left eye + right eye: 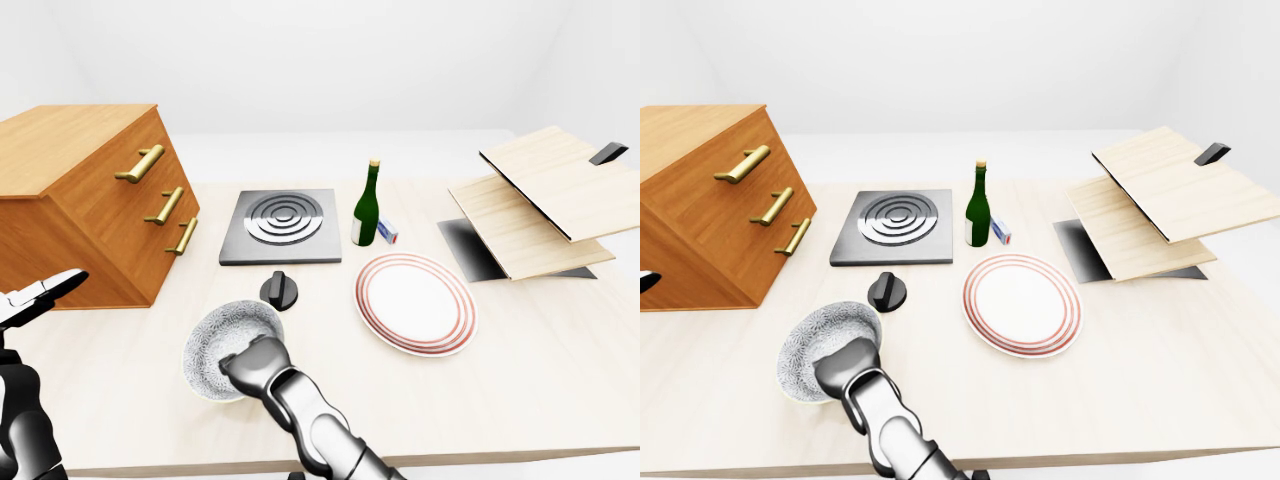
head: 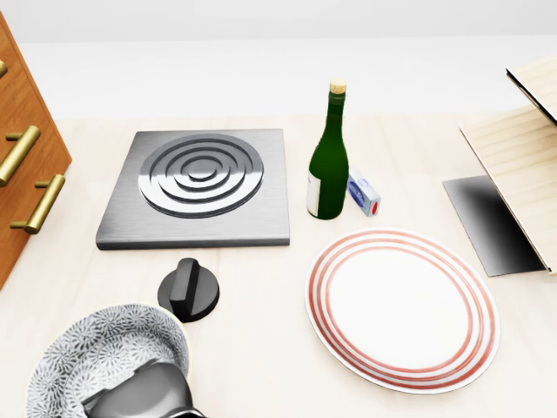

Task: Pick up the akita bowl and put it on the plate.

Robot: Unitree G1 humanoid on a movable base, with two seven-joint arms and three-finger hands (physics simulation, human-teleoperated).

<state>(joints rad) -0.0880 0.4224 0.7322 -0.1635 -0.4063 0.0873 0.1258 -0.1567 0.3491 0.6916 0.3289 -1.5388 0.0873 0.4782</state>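
The akita bowl (image 1: 212,340), grey with a fine white pattern, sits on the desk (image 1: 520,370) at the lower left of the left-eye view, just below a black knob (image 1: 279,290) and well apart from the plate (image 1: 415,303). The right robot hand (image 1: 255,357) reaches up from the bottom edge and lies over the bowl's near rim, with its fingers inside the bowl. From these views I cannot tell whether they are closed on the rim. The left robot hand (image 1: 35,298) hangs at the far left edge of that view, fingers spread and holding nothing, beside the wooden drawer chest (image 1: 90,200).

The plate, white with red rings, lies bare to the right of the bowl. Above it stands a green bottle (image 1: 367,205), upright, with a small blue and white box (image 1: 388,233) just beside it. A square metal burner plate (image 1: 283,225) lies to the left of the bottle. Tilted wooden boards (image 1: 540,195) occupy the right side
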